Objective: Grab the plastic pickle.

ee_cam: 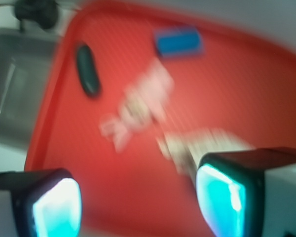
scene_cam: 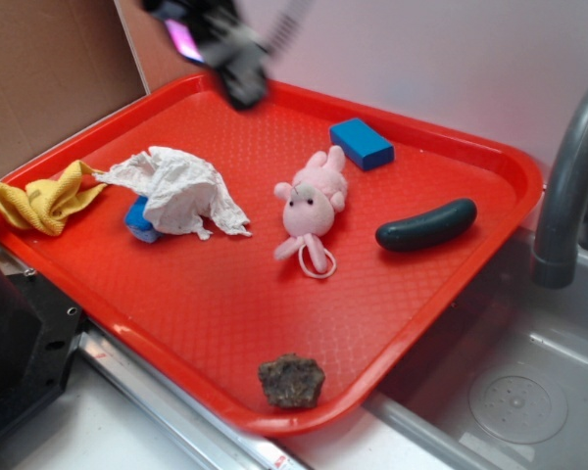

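Flanking pickle [scene_cam: 426, 225]: pink plush [scene_cam: 311, 203], blue block [scene_cam: 362, 143].

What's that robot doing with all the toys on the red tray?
The robot is going for the plastic pickle, but it hasn't got it yet. Its hand is up over the back of the red tray, open and empty, far from the pickle. The pickle lies near the tray's right edge, beside the sink. A pink bunny, a blue block, a crumpled white cloth and a brown rock are on the tray too.
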`<state>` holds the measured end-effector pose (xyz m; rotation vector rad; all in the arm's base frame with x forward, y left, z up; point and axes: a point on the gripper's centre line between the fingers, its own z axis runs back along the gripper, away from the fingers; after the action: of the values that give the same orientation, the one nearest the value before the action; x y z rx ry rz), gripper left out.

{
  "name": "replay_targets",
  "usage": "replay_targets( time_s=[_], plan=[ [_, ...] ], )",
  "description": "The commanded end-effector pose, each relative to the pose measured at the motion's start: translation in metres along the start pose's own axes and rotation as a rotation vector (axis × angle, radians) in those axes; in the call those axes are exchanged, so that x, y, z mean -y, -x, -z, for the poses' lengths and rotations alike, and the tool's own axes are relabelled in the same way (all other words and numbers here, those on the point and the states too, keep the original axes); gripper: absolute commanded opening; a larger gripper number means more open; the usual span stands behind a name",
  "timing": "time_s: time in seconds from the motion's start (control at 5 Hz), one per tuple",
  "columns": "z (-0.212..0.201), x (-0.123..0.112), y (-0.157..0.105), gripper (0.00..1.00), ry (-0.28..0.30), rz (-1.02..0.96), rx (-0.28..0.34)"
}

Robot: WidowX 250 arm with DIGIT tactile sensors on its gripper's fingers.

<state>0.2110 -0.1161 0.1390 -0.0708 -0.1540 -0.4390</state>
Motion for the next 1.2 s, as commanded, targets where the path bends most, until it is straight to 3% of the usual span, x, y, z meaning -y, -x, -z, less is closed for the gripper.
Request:
replay_targets(
  time_s=[0.0, 0.2, 0.8, 1.0],
  plan=[
    [0.040, 0.032, -0.055, 1.00, 0.032, 0.235, 0.109],
    [0.064, 0.043, -0.056, 1.00, 0.016, 0.219, 0.070],
    [0.119, 0.030, -0.059, 1.00, 0.096, 0.230, -0.022],
    [0.117, 0.031, -0.055, 0.00, 0.086, 0.250, -0.029]
  ],
)
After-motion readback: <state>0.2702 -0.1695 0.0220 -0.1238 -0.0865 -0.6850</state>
